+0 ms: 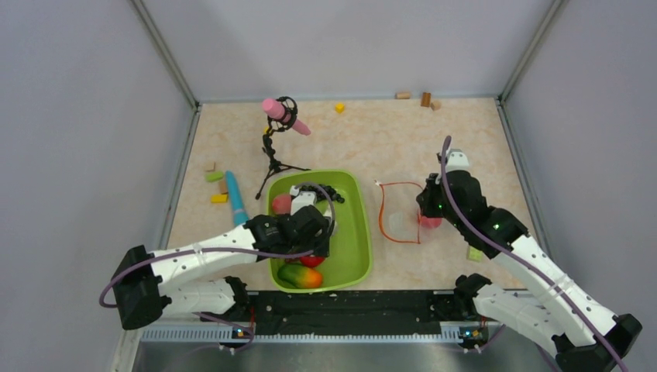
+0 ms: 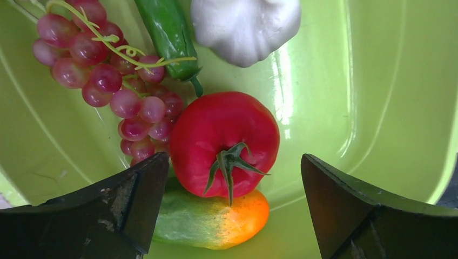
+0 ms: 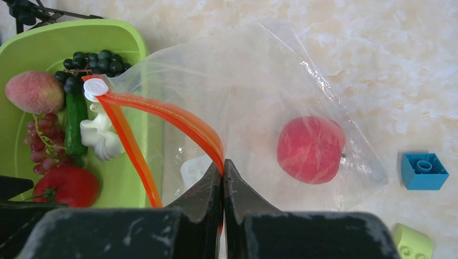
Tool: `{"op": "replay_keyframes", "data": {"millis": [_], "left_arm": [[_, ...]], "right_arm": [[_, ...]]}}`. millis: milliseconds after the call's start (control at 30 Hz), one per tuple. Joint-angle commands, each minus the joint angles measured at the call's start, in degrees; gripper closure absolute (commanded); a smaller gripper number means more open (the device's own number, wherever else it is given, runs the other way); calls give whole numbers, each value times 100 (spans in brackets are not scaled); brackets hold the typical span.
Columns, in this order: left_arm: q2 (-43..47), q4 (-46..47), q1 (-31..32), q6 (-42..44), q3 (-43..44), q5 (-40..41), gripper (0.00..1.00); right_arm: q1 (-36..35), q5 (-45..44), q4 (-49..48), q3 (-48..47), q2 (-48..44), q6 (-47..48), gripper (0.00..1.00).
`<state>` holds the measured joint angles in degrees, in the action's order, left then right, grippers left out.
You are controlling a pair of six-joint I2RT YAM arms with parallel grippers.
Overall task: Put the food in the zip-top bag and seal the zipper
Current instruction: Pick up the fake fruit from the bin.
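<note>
1. Left wrist: left gripper (image 2: 232, 181) is spread wide, with one finger on each side of the tomato (image 2: 224, 135). Neither finger visibly touches it.
2. The tomato lies in the lime-green tray (image 2: 389, 97), its green calyx facing the camera. It rests against the orange-green fruit (image 2: 216, 221). Red grapes (image 2: 108, 81) lie beside it, with the cucumber (image 2: 164, 32) and white garlic (image 2: 246, 24) beyond.
3. Right wrist: right gripper (image 3: 223, 170) is pressed together, pinching the zipper (image 3: 162, 113) of the zip-top bag (image 3: 259, 70). The bag's mouth gapes open, and the white slider (image 3: 96, 87) sits at the far end, over the tray.
4. One red round fruit (image 3: 310, 149) is inside the bag, which lies on the marbled table (image 3: 378, 54) just beside the tray.
5. A peach (image 3: 33, 91) and dark grapes (image 3: 94, 62) are in the tray.
6. A blue block (image 3: 424, 171) and a lime block (image 3: 413, 243) lie on the table near the bag's closed end.
</note>
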<state>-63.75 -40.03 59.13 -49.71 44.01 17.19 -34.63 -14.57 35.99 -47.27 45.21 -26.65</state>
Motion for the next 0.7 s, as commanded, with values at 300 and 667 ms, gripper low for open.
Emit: {"op": "replay_keyframes", "data": {"millis": [300, 667], "left_arm": [[-558, 336, 18, 66, -208, -239, 11], [-687, 417, 13, 211, -155, -287, 44]], "right_arm": [[35, -147, -96, -11, 50, -40, 100], [34, -129, -84, -19, 34, -43, 100]]}}
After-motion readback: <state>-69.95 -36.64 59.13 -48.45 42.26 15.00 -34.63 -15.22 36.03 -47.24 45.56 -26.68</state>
